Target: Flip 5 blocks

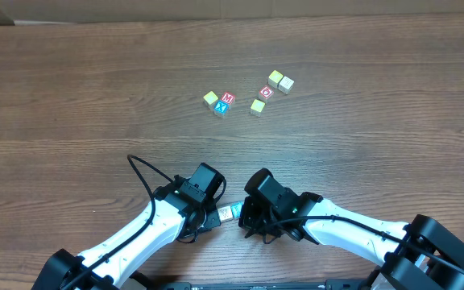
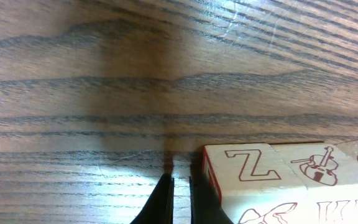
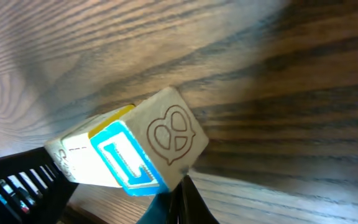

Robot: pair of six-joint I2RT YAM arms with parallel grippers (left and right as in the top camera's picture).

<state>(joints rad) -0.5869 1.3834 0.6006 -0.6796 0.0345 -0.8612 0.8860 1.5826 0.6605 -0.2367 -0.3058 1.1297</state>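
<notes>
Several small wooden blocks (image 1: 257, 105) lie scattered at the table's far middle, with yellow, red and blue faces up. A row of blocks, teal and white, sits between my two grippers near the front edge. The left gripper (image 1: 210, 216) is shut and empty; in its wrist view its fingertips (image 2: 180, 182) stand just left of cream blocks printed with a red Z (image 2: 247, 169) and a violin (image 2: 319, 167). The right gripper (image 1: 246, 219) is shut, its tip (image 3: 182, 185) touching the lower corner of a tilted block (image 3: 145, 149) with a blue L and a pretzel.
The wood-grain table (image 1: 71, 97) stretches wide to the left and right of the block cluster. A black cable (image 1: 147, 176) loops off the left arm. The left gripper's black body (image 3: 17, 183) shows at the lower left of the right wrist view.
</notes>
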